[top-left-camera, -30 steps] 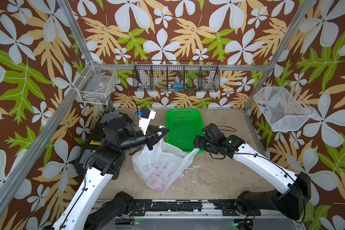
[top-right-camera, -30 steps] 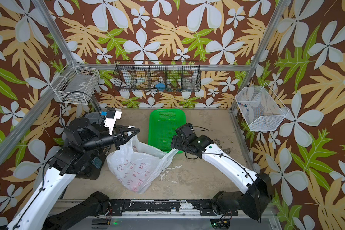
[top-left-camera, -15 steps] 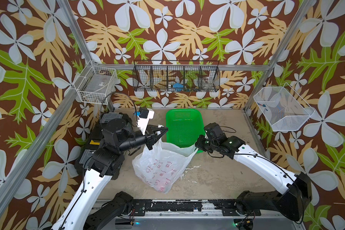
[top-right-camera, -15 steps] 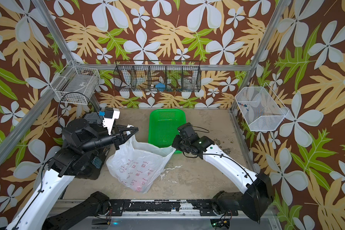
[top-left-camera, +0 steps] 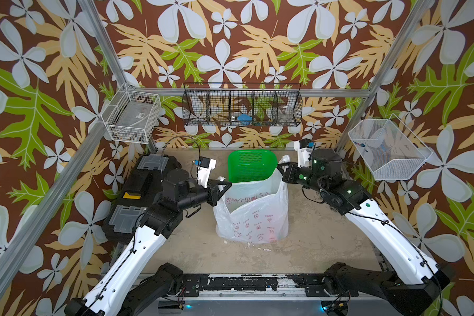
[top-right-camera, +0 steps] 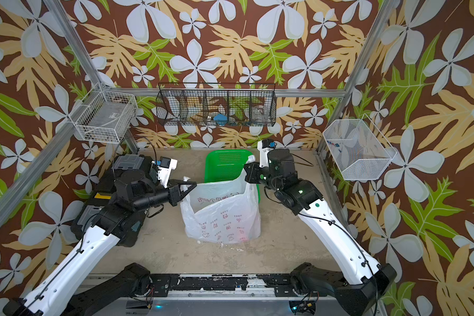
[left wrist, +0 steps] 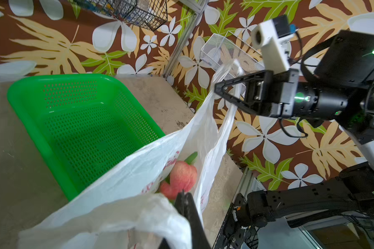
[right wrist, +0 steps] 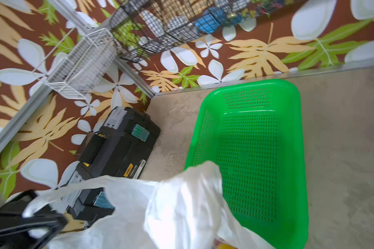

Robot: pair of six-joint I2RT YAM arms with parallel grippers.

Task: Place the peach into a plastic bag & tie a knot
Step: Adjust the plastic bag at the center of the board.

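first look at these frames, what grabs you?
The white plastic bag stands open in the middle of the table, stretched between the left gripper and the right gripper, both shut on it. The left wrist view shows the peach already inside. Behind the bag sits a bright green basket, all against loud floral wallpaper.

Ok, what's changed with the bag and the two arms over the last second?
The right tool has closed on the bag by its right handle and pulled it up and out toward its own side. The bag went from slumped to standing open, stretched between both tools. The left tool stays shut on the other handle, a little lower than it was. The basket hasn't moved, and the peach lies inside the bag.
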